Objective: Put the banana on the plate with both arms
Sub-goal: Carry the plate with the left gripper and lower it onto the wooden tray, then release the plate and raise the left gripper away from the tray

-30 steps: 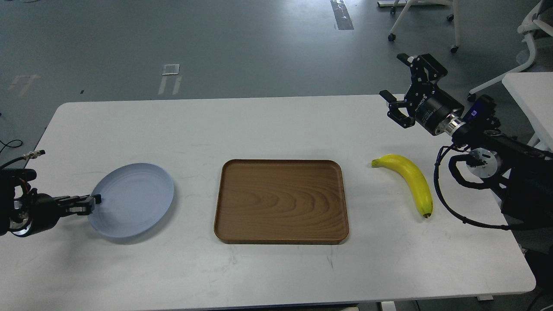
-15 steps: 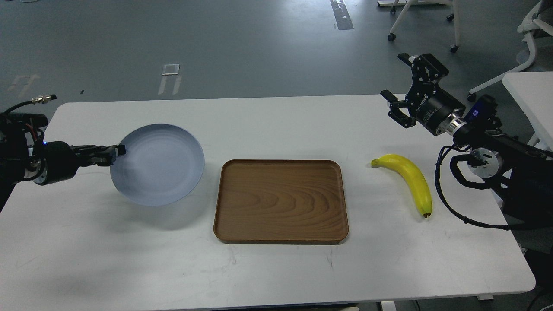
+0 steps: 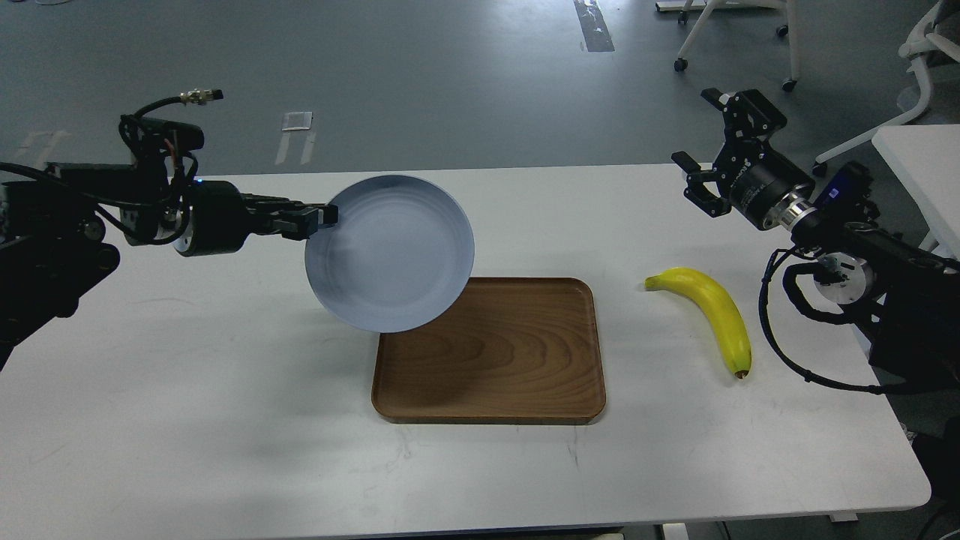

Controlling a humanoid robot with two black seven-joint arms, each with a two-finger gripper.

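Centre frame, our left gripper (image 3: 324, 217) pinches the round pale blue-grey plate (image 3: 390, 253) aloft; our right gripper (image 3: 705, 166), upper right, gapes empty above the curved yellow banana (image 3: 712, 311) lying right of the brown wooden tray (image 3: 487, 352).

Bright, even overhead light – sharp focus throughout.
Soft, faint shadows under the lifted plate (image 3: 390, 253) and on the white table (image 3: 225, 420) – mild sheen on the floor, no blur or glare.
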